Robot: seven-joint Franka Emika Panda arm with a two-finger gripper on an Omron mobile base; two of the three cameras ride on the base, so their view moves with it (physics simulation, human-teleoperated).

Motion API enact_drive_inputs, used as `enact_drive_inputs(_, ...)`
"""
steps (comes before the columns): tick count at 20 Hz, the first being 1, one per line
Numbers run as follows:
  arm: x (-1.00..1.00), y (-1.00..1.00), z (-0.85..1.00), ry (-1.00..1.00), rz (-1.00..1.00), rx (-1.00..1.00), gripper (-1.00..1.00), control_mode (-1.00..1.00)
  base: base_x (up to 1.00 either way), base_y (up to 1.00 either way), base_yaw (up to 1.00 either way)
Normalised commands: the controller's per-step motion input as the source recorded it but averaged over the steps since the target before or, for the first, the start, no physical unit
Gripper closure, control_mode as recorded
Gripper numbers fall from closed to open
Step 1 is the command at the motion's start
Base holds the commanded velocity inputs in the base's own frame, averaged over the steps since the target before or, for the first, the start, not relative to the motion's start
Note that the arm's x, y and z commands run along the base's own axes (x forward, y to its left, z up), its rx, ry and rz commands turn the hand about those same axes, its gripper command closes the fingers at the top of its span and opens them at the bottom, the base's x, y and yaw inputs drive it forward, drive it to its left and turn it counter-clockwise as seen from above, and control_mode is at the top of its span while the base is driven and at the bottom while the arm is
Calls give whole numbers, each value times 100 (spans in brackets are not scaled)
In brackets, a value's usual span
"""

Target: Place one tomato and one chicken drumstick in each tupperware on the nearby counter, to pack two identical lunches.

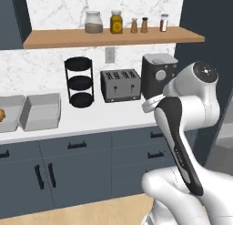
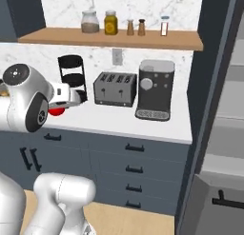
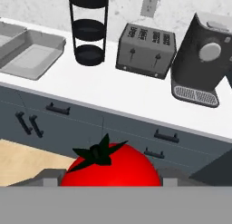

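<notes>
The hand [image 3: 111, 182] is clamped on a red tomato [image 3: 111, 166], jaws part-open around it, held in the air in front of the worktop [image 3: 131, 98]. The tomato's green calyx faces the camera. Two tupperware containers [image 3: 31, 60] lie on the worktop's left end, beside a black tiered rack [image 3: 89, 30].

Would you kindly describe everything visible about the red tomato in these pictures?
The glossy red round tomato has a dark green star-shaped stem cap on top, tilted a little left in the hand view. It looks smooth, whole and unbruised. It sits at the two-finger gripper, shut on it, in front of the dark slate-blue cabinets and above the wooden floor, short of the white counter. From the right base view, a red sliver peeks beneath the hand.
</notes>
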Motion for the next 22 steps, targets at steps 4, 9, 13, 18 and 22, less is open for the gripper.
enact_drive_inputs(4,0,0,0,0,0,0,100,100,57,100,0)
enact_drive_inputs(9,0,0,0,0,0,0,100,100,90,100,0)
enact_drive_inputs(13,0,0,0,0,0,0,100,100,82,100,0)
enact_drive_inputs(18,0,0,0,0,0,0,100,100,64,100,0)
enact_drive_inputs(22,0,0,0,0,0,0,100,100,60,100,0)
